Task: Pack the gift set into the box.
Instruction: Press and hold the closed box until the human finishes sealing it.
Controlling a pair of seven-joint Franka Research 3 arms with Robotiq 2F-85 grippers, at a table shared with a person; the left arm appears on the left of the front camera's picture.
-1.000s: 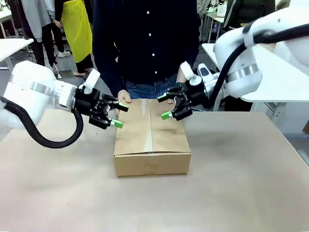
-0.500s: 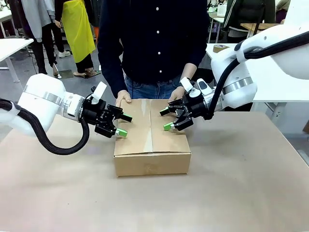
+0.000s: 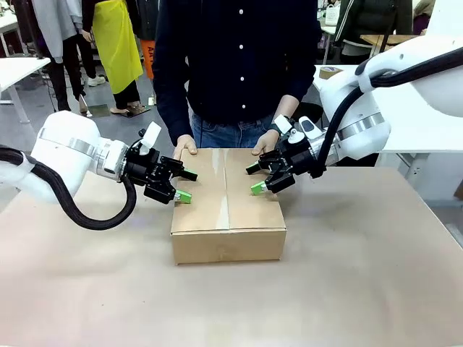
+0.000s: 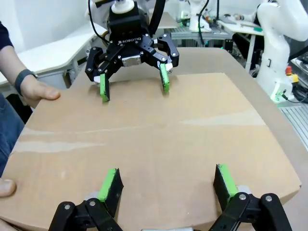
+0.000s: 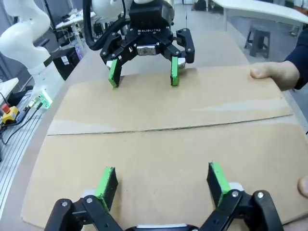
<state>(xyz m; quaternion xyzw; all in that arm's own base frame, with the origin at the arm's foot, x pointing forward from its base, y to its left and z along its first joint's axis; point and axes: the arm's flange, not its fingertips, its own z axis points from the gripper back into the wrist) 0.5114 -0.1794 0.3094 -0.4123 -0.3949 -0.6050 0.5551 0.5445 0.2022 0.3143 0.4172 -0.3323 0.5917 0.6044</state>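
Sitting at the middle of the table point(image 3: 347, 289), the box point(image 3: 228, 213) is a plain brown corrugated carton with no print. Its near face is low and wide, and its top is flat. The top flaps are folded down shut and meet in a single seam. That seam runs from the robot's side straight toward the person, with a pale glossy strip along it that looks like tape. The box stands square to the table edge, and its long axis seems to follow the seam, though foreshortening makes that hard to judge. With the flaps closed, whatever is inside is hidden.

The left gripper point(image 3: 187, 186) reaches in sideways over the left edge of the box top. Its green-padded fingers are spread wide with nothing between them. The right gripper point(image 3: 254, 178) faces it from the other side, over the right half of the top, and its fingers are also spread and empty. Each wrist view looks across the cardboard at the other gripper. Both hang low over the top, but contact cannot be told.

At the far edge, the person's hands rest on the box, one point(image 3: 184, 147) behind the left gripper, the other point(image 3: 266, 141) behind the right.
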